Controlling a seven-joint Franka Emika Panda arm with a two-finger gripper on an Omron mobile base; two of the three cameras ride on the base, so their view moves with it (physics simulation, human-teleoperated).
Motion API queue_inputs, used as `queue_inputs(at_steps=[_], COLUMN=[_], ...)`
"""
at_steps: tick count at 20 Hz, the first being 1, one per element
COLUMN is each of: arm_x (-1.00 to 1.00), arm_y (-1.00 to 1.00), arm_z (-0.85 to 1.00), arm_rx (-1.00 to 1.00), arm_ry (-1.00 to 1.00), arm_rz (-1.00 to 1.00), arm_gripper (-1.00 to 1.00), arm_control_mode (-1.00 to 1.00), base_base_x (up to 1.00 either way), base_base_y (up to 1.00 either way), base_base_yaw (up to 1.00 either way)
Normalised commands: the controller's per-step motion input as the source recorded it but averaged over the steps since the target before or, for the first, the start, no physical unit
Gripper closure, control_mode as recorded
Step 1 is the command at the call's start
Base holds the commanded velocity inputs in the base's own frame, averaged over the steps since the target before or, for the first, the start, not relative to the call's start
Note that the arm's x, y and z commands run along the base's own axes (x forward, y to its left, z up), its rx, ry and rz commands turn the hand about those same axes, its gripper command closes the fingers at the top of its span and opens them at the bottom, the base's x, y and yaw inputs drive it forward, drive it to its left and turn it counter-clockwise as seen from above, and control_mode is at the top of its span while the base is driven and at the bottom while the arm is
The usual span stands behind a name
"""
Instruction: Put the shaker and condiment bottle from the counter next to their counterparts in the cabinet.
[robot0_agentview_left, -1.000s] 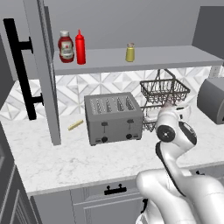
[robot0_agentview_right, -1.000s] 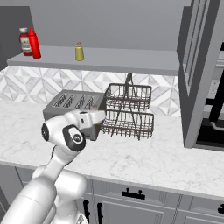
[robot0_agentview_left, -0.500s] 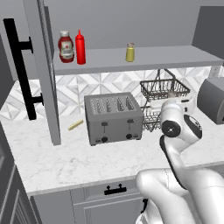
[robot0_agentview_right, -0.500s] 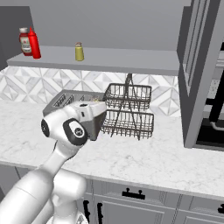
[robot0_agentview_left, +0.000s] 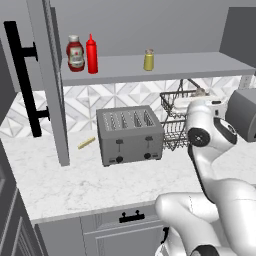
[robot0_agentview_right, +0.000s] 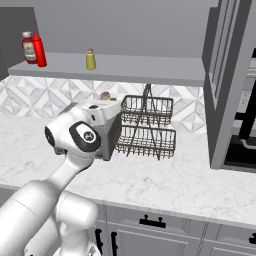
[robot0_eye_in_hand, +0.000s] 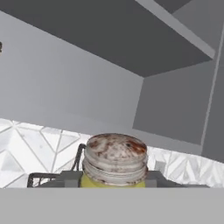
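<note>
My gripper (robot0_eye_in_hand: 114, 180) is shut on the shaker (robot0_eye_in_hand: 114, 158), whose speckled beige cap and yellow body sit between the dark fingers (robot0_eye_in_hand: 65, 178). The hand (robot0_agentview_left: 200, 95) holds it up in front of the wire basket, just below the cabinet shelf (robot0_agentview_left: 200, 64); its cap (robot0_agentview_right: 105, 95) shows above the hand. On the shelf's left end the all-red condiment bottle (robot0_agentview_left: 91, 54) (robot0_agentview_right: 39, 50) stands right beside the white-capped ketchup bottle (robot0_agentview_left: 75, 53). The bright-yellow shaker (robot0_agentview_left: 148, 60) (robot0_agentview_right: 90, 59) stands alone mid-shelf. The marble counter (robot0_agentview_left: 90, 185) lies below.
A grey toaster (robot0_agentview_left: 130, 135) and a two-tier wire basket (robot0_agentview_right: 147, 125) stand under the shelf. The open cabinet door (robot0_agentview_left: 50, 75) with its black handle hangs at left; another door (robot0_agentview_right: 227, 85) hangs at right. A small yellow stick (robot0_agentview_left: 86, 143) lies on the counter.
The arm has lifted the hand with the shaker from in front of the wire basket up to just under the shelf. The jaws have closed slightly.
</note>
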Motion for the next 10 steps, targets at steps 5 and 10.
queue_inputs(at_steps=[5, 10], arm_x=[-0.01, -0.21], arm_y=[0.02, 0.07], arm_z=[0.52, 0.47], arm_rx=[0.0, 0.0], arm_ry=[-0.12, -0.14], arm_rz=[0.01, 0.02], arm_gripper=[1.0, 1.0], arm_control_mode=[-1.0, -1.0], base_base_x=[0.0, 0.0], base_base_y=[0.0, 0.0], base_base_yaw=[0.0, 0.0])
